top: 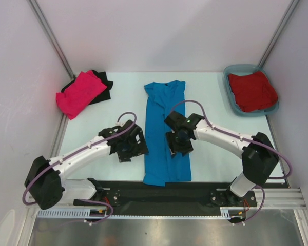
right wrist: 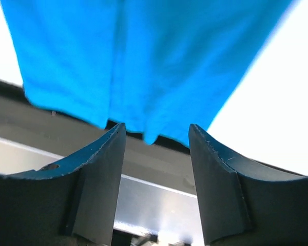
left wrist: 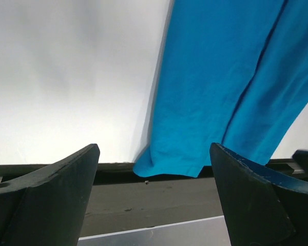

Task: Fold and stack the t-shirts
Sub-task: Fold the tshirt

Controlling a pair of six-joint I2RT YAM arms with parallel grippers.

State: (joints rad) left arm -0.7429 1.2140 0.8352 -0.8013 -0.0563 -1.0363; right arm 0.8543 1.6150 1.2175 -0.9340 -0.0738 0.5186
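Observation:
A bright blue t-shirt [top: 161, 118] lies in the middle of the table as a long narrow strip, collar at the far end and hem near the arms. My left gripper [top: 130, 147] hovers just off its left edge, open and empty; the left wrist view shows the blue shirt [left wrist: 215, 77] and its hem corner ahead of the left gripper [left wrist: 154, 154]. My right gripper [top: 178, 143] is over the shirt's right half, open, with nothing between its fingers [right wrist: 108, 169]. The right wrist view shows the blue hem [right wrist: 143, 51] above the right gripper [right wrist: 156, 130]. A hot pink t-shirt [top: 79, 95] lies on a black one [top: 103, 84] at the back left.
A teal plastic tub [top: 230, 78] at the back right holds a dark red t-shirt [top: 252, 91]. A black base strip [top: 159, 197] and a metal rail run along the near edge. Pale walls close in the left, right and back sides.

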